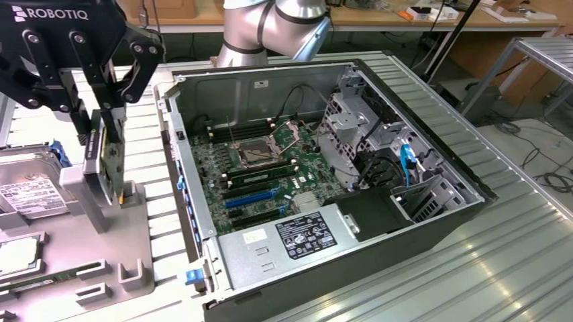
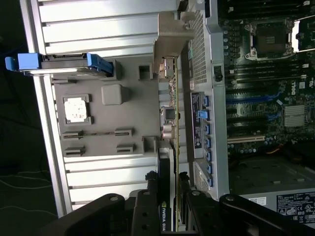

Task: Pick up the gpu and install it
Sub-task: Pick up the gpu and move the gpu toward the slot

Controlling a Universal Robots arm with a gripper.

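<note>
The tool (image 1: 100, 144) pinches the gpu (image 1: 112, 171) by its upper edge, one finger on each face, apparently so it can lift straight from its slot in the grey holder tray (image 1: 134, 235). The card stands on edge, its long axis level and parallel to the open computer case (image 1: 259, 87) beside it.

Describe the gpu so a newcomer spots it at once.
From the open computer case, go to the grey parts tray on the exterior view's left. The gpu is the thin card standing on edge there, clamped in the end effector; unlike the grey, white-labelled hard drive beside it, it has a silver end bracket.
</note>
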